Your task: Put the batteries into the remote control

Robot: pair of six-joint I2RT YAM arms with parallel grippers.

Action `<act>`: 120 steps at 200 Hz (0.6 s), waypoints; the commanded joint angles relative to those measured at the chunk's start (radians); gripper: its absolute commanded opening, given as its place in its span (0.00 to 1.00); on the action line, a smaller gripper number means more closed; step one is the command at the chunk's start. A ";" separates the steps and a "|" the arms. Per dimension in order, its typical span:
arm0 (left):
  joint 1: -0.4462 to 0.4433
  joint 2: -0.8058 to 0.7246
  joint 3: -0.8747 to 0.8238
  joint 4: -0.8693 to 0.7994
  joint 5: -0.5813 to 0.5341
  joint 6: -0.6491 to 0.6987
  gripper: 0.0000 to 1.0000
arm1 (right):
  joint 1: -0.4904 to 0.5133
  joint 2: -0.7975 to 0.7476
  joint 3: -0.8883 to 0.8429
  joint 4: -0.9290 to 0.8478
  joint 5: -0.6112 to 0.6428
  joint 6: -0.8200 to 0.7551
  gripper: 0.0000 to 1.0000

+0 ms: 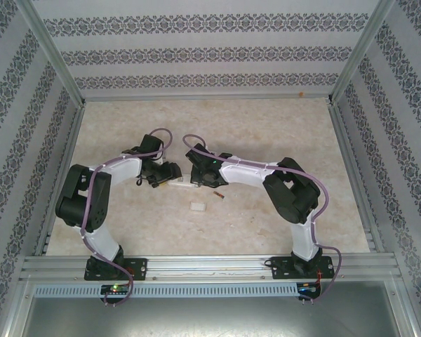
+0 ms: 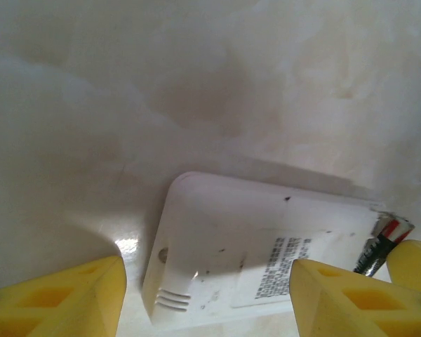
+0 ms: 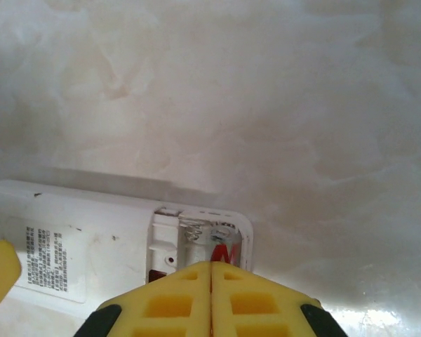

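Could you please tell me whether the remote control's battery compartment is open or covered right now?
Open: the right wrist view shows the bare compartment in the remote control, spring and a battery exposed.

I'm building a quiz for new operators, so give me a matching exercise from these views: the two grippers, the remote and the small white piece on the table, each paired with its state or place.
Things:
1. left gripper
2. right gripper
3. remote
4. small white piece

States or places:
A. lies alone on the table, apart from the remote
B. shut, at the open battery bay
C. label side up, a battery in its bay
D. open, over the remote

Pairs: 1-D, 2-B, 3-C, 4-A.
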 commanded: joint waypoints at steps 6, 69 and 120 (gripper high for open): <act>0.010 0.020 -0.016 0.046 0.027 -0.033 0.63 | 0.011 0.026 -0.041 -0.033 0.005 -0.036 0.09; 0.010 0.005 -0.012 0.030 0.014 -0.021 0.63 | 0.009 -0.018 0.000 -0.065 -0.005 -0.075 0.18; 0.010 0.000 -0.010 0.027 0.011 -0.019 0.63 | -0.014 -0.055 0.075 -0.084 0.003 -0.079 0.21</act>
